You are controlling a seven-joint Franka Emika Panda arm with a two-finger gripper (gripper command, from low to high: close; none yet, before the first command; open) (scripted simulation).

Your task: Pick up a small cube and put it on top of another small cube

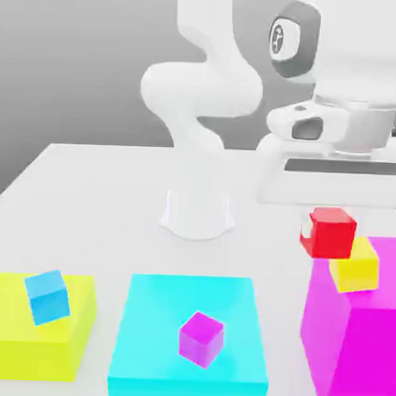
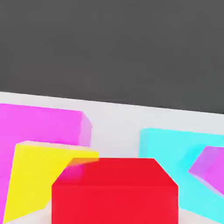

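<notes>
The small red cube [image 1: 330, 232] hangs just under my gripper [image 1: 329, 212], which is shut on it. In the hand view the red cube [image 2: 114, 192] sits close in front of the camera. The small yellow cube [image 1: 356, 265] rests on top of the big magenta block [image 1: 349, 343] at the exterior view's right. The red cube sits slightly above and to the left of the yellow cube and overlaps its upper corner; I cannot tell whether they touch. In the hand view the yellow cube [image 2: 35, 179] lies beside the red one, on the magenta block [image 2: 39, 122].
A flat yellow block [image 1: 36, 332] at the exterior view's left carries a small blue cube [image 1: 47, 296]. A cyan block [image 1: 189, 305] in the middle carries a small magenta cube [image 1: 201, 338]. The arm's white base [image 1: 197, 213] stands behind them.
</notes>
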